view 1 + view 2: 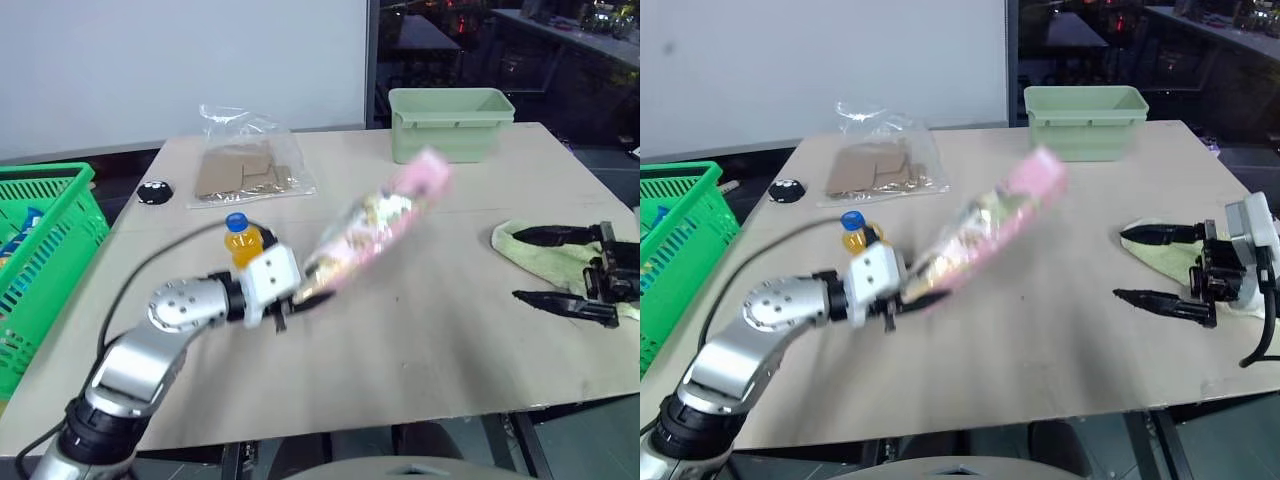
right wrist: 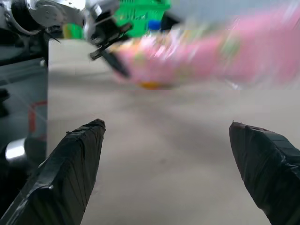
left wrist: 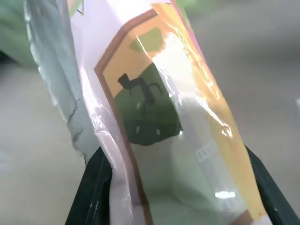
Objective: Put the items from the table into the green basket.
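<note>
Left hand grasps packet lifted over mid tabletop, not yet in basket far left; right hand released over towel; bottle, bag remain

Your two head cameras look forward and down over the table from its near edge, sharing almost the same scene. Your left wrist camera sits right against the pink packet. Your right wrist camera looks level across the tabletop from about 3 o'clock towards 9, catching the packet and green basket that the head views also show.
</note>
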{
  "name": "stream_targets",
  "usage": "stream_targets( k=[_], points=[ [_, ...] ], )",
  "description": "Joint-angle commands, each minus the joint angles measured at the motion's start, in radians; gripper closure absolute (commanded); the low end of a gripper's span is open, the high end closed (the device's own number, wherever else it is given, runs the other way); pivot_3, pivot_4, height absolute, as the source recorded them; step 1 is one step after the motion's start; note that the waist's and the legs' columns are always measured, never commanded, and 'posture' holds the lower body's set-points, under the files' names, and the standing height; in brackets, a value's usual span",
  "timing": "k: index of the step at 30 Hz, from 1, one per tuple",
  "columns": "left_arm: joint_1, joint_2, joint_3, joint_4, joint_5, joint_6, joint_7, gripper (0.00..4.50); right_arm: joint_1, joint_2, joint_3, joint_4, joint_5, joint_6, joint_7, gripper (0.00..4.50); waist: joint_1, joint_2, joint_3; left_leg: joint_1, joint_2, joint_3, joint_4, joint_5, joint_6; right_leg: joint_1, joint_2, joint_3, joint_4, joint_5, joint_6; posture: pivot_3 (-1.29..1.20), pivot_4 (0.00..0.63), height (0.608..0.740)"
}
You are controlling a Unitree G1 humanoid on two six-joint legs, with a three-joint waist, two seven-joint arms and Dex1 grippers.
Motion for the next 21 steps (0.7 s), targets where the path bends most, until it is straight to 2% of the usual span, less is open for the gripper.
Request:
stream_targets(
  k=[1, 7, 10, 13, 17, 19, 21],
  points=[
    [-0.136, -0.031, 0.098, 0.004, -0.039, 0.076, 0.113, 2.96, -0.117, 0.026, -0.003, 0.023, 0.062, 0.032, -0.055, 0.0, 0.0, 0.0, 0.0, 0.0, 0.0, -0.001, 0.0, 0.0, 0.0, 0.0, 0.0, 0.0, 0.0, 0.0, 0.0, -0.07, 0.0, 0.74],
    [-0.388, -0.088, 0.258, 0.111, -0.027, 0.239, 0.375, 2.96, -0.365, 0.119, 0.11, 0.084, 0.03, 0.062, -0.173, 0.0, 0.001, -0.003, 0.002, 0.002, 0.0, -0.004, 0.0, 0.0, 0.0, 0.003, 0.002, 0.0, 0.0, 0.002, 0.004, -0.01, 0.0, 0.74],
    [-0.43, -0.054, 0.33, 0.165, 0.048, 0.295, 0.505, 2.96, -0.463, 0.177, 0.166, 0.103, 0.013, 0.075, -0.212, 0.0, 0.002, -0.003, 0.002, 0.002, 0.0, -0.005, -0.001, 0.0, 0.0, 0.003, 0.004, 0.0, 0.0, 0.003, 0.004, 0.02, 0.0, 0.74],
    [-0.405, 0.011, 0.385, 0.183, 0.109, 0.309, 0.562, 2.96, -0.521, 0.217, 0.205, 0.119, -0.002, 0.077, -0.224, 0.0, 0.011, -0.003, 0.002, 0.002, 0.001, -0.006, -0.003, 0.0, 0.0, 0.002, 0.004, -0.001, 0.0, 0.005, 0.001, 0.07, 0.0, 0.74],
    [-0.297, 0.098, 0.522, 0.199, 0.195, 0.336, 0.625, 2.96, -0.579, 0.268, 0.268, 0.159, -0.048, 0.068, -0.224, 0.0, 0.049, -0.005, 0.003, -0.003, 0.001, -0.008, -0.004, 0.0, 0.0, -0.004, 0.004, -0.003, 0.001, 0.005, 0.0, 0.1, 0.0, 0.74],
    [-0.237, 0.113, 0.591, 0.192, 0.213, 0.342, 0.636, 2.96, -0.598, 0.292, 0.294, 0.173, -0.061, 0.062, -0.206, 0.0, 0.071, -0.008, 0.003, -0.012, 0.001, -0.009, -0.004, 0.0, 0.0, -0.012, 0.004, -0.004, 0.003, 0.005, 0.0, 0.14, 0.0, 0.74],
    [-0.171, 0.121, 0.648, 0.19, 0.239, 0.33, 0.645, 2.96, -0.615, 0.314, 0.32, 0.182, -0.076, 0.062, -0.203, 0.0, 0.09, -0.009, 0.004, -0.013, 0.001, -0.009, -0.004, 0.0, 0.0, -0.013, 0.004, -0.005, 0.003, 0.005, -0.001, 0.18, 0.0, 0.74]
  ],
)
